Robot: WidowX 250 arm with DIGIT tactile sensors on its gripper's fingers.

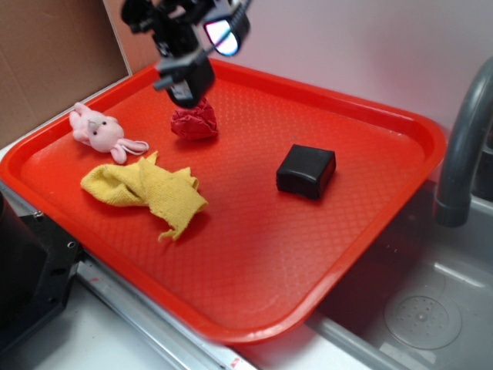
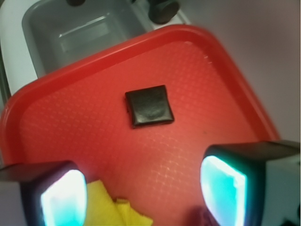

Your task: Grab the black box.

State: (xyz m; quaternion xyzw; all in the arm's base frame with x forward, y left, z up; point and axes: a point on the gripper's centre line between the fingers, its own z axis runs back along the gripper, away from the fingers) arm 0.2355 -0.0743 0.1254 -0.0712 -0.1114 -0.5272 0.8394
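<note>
The black box (image 1: 306,170) lies flat on the red tray (image 1: 254,293), right of the tray's middle; the wrist view shows the black box (image 2: 149,105) well ahead of me, its glossy top facing up. My gripper (image 1: 202,54) hangs high over the tray's far left part, above the dark red wad of cloth (image 1: 194,122) and far from the box. In the wrist view the gripper (image 2: 143,195) is open, its two glowing pads wide apart with tray surface, yellow cloth and part of the dark red wad between them.
A pink toy (image 1: 98,129) and a crumpled yellow cloth (image 1: 146,190) lie on the tray's left side. A grey sink basin (image 1: 420,312) and a grey faucet (image 1: 462,146) stand right of the tray. Cardboard (image 1: 46,54) rises at the back left.
</note>
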